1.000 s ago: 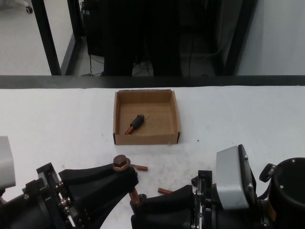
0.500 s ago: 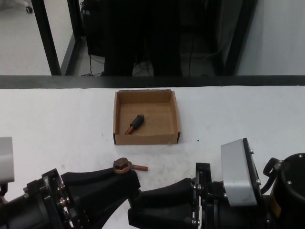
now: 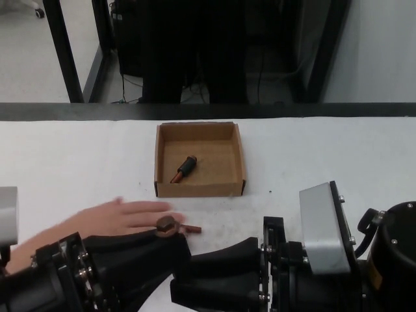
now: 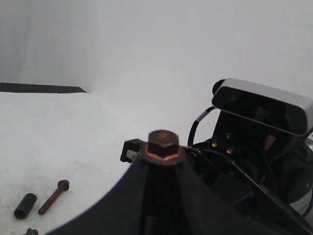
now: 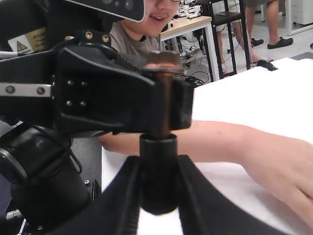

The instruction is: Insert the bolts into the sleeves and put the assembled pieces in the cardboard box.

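The white bench (image 3: pixel 338 149) has the cardboard box (image 3: pixel 198 189) in its middle, well ahead of both arms. The left gripper (image 4: pixel 164 169) is pinched on a copper-coloured hex bolt (image 4: pixel 165 146), held head up with the shank pointing down. Directly beneath it, the right gripper (image 5: pixel 159 193) clamps an upright black sleeve (image 5: pixel 158 152). The bolt's shank meets the sleeve's open top, but how deep it sits cannot be told. A person's hand (image 3: pixel 127 216) lies flat on the bench just beyond the left gripper; whether it touches the bolt cannot be told. One assembled piece (image 3: pixel 184 168) lies slanted inside the box. A loose bolt (image 4: pixel 54 197) and a loose sleeve (image 4: pixel 25 206) lie near each other on the bench.
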